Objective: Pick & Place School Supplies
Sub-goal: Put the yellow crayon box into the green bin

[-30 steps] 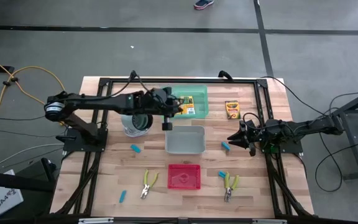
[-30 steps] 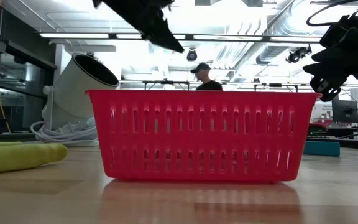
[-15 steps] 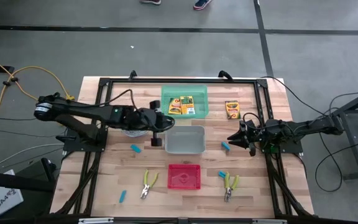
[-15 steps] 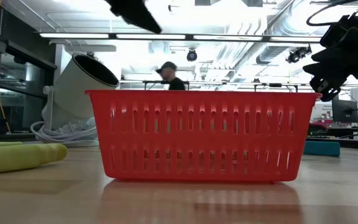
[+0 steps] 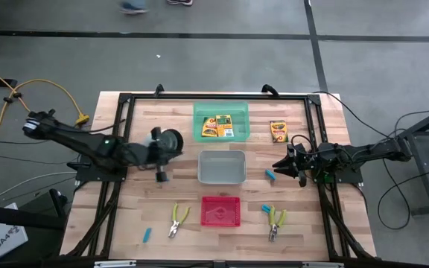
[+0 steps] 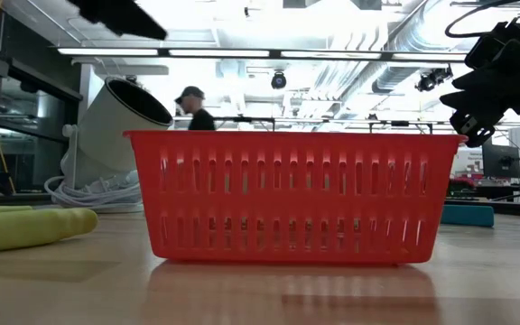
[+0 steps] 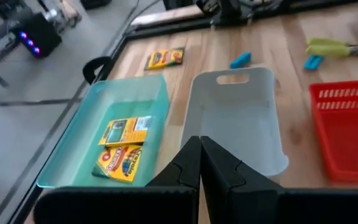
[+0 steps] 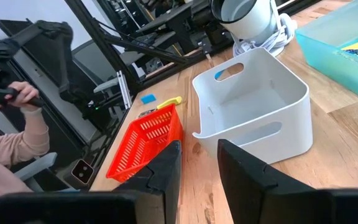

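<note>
On the wooden table (image 5: 136,216), the left gripper (image 5: 160,176), fingers together and empty, has swung from twelve o'clock to nine, leaving two crayon boxes (image 5: 217,125) in the green tray (image 5: 197,112); the right gripper (image 5: 277,166) waits slightly parted at three o'clock.

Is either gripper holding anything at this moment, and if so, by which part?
Nothing is held: the left gripper is shut and empty, the right gripper open and empty.

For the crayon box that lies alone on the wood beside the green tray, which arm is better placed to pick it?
Probably the right. The right gripper, fingers open, is on the same side as the crayon box. The left gripper, fingers shut, is beyond the grey tray.
</note>
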{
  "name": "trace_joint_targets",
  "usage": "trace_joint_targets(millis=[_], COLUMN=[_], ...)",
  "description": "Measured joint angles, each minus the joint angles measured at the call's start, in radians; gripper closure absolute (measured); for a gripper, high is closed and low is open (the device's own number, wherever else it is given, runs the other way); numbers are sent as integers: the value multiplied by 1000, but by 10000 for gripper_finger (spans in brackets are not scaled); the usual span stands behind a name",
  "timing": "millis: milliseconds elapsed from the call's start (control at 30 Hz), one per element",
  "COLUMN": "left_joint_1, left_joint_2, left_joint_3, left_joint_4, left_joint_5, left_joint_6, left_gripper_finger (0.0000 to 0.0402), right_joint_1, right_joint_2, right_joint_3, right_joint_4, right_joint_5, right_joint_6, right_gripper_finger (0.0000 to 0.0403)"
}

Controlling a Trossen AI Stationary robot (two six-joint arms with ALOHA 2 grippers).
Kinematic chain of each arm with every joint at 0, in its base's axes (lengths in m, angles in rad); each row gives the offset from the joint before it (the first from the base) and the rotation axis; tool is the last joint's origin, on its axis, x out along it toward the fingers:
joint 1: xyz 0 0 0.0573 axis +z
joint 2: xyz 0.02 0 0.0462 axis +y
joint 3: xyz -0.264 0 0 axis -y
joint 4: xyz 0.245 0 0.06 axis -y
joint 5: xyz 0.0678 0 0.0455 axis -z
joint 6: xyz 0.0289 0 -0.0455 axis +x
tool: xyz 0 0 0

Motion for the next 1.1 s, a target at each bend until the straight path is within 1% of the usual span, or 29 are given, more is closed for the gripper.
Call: trace_joint_targets(millis=[200, 300, 433, 533, 667, 767, 1100], left_joint_1=[-5, -5, -5, -5, -5, -5, -5], left_joint_2=[-204, -295, -402, -477, -565, -622, -742], left_joint_3=[-209, -305, -406, -468, -554, -602, -715], left_joint_4=[159, 231, 282, 295, 364, 389, 426], left_joint_5=[5, 29, 69, 86, 125, 134, 137], left_joint_6=[28, 53, 73, 72, 101, 104, 78], left_gripper_finger=[401, 401, 401, 401, 401, 401, 401], right_joint_1=[0, 0, 0, 0, 0, 0, 0], right_joint_2=[0, 0, 0, 0, 0, 0, 0], right_joint_3=[0, 0, 0, 0, 0, 0, 0], right_joint_4=[0, 0, 0, 0, 0, 0, 0], right_joint_5=[0, 0, 0, 0, 0, 0, 0], right_joint_6=[0, 0, 0, 0, 0, 0, 0], right_gripper_finger=[306, 306, 306, 306, 306, 306, 306])
